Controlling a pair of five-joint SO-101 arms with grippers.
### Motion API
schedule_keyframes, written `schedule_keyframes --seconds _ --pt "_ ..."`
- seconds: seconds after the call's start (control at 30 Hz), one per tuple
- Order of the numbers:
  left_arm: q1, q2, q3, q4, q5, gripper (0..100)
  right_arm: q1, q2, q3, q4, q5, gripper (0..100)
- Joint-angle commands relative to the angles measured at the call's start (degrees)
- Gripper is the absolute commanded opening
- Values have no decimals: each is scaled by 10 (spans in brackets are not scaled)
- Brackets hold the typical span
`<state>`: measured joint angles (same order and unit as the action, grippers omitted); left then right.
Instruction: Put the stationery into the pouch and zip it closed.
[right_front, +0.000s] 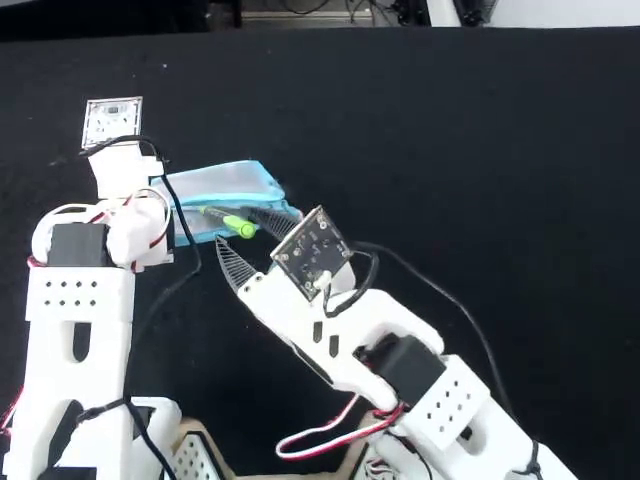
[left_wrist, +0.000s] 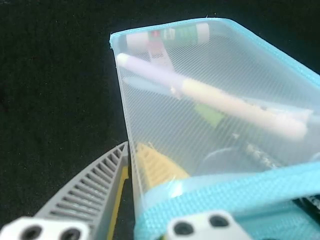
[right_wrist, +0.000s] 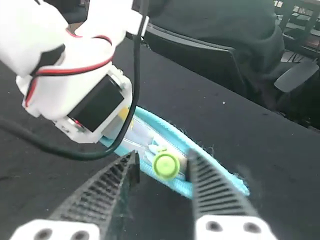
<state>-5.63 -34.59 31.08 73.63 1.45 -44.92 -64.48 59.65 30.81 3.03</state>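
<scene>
Pouch (right_front: 222, 188) of clear plastic with teal edging is held up above the black table (right_front: 480, 150) by my left claw in the high view, a little left of the middle. My left arm (right_front: 110, 225) comes up to its left end. My right claw (right_front: 252, 242) is at its near right corner, fingers partly open. A green-capped pen (right_front: 236, 224) pokes out of the pouch there, between the two dark fingers. A small white camera board sits on my left arm's wrist, apart from the pouch.

From my left wrist, the pouch fills most of the frame, its ribbed clear wall facing the lens. My left claw (left_wrist: 134, 150) is pressed together on the pouch's near edge: the grey ribbed finger (left_wrist: 90, 190) lies outside against the side seam, and the other jaw shows yellow through the plastic. Inside the pouch I see a long white pen (left_wrist: 225, 107) lying slantwise and a white tube (left_wrist: 167, 36) at the far end.

From my right wrist, the pouch's teal zip edge runs across just past my fingertips, held up off the table. My right claw is partly open, one black ribbed finger on each side of the pen's round green cap, with a gap to the cap on both sides. My left arm's motor housing sits at the pouch's other end.
</scene>
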Motion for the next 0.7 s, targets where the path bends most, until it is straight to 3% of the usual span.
schedule_keyframes --seconds 0.0,0.23,0.33,0.47,0.67 --pt "-1 8 20 -3 4 30 23 -35 -24 -14 6 26" --pt "-1 8 20 -3 4 30 56 -118 -21 -11 4 10" --pt "-1 8 20 -3 5 30 54 -129 3 -16 -39 10" --pt "-1 8 20 -3 5 30 54 -109 65 -83 -114 11" --pt "-1 8 20 -3 5 30 54 -55 113 -177 -117 11"
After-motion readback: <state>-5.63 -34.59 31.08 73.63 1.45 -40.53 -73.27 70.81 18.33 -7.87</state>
